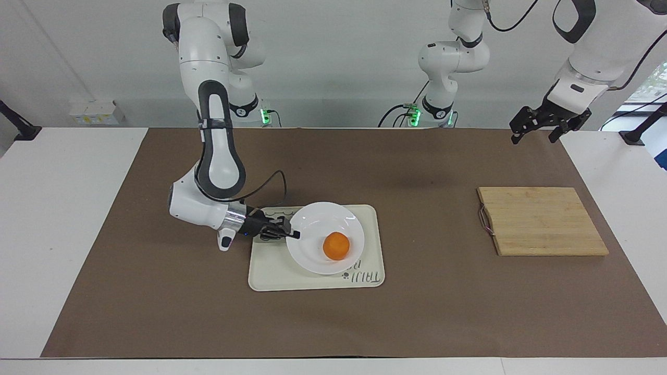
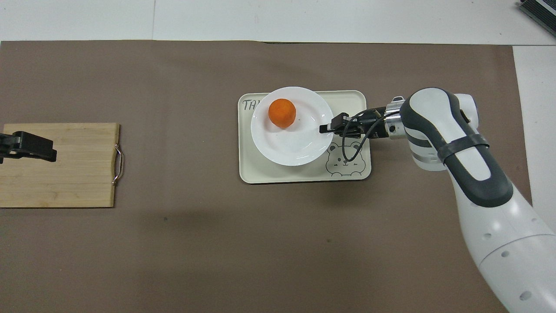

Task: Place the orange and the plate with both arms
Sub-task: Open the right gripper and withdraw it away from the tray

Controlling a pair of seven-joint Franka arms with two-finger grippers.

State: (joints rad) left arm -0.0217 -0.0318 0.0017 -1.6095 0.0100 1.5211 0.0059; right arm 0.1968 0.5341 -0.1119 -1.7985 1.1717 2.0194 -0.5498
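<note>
1. The orange (image 1: 336, 246) sits in the plate (image 1: 318, 221), toward the plate's edge that is farther from the robots, and nothing touches it.
2. The plate lies over the cream tray (image 1: 271, 271), on the tray's half farther from the bear drawing (image 2: 344, 159); whether it rests flat or is just above the tray, I cannot tell.
3. The right gripper (image 1: 293, 235) has its fingers clamped on the plate's rim at the side toward the right arm's end of the table.
4. My judgement: the step in hand is to set the plate down on the tray. To do it well, the gripper should keep the plate level and lower it slowly, because the round orange can roll toward the rim if the plate tilts.
5. The fingers should part only when the plate is fully supported, then draw back low and straight, away from the rim.
6. The plate's edge is close to the tray's raised rim near the printed words (image 1: 360, 277), so a small slide could put it on that rim.
7. The left gripper (image 1: 538, 127) waits with its fingers apart, high over the wooden board (image 1: 542, 221), well apart from the tray.
8. Between tray and board the mat gives open room.
</note>
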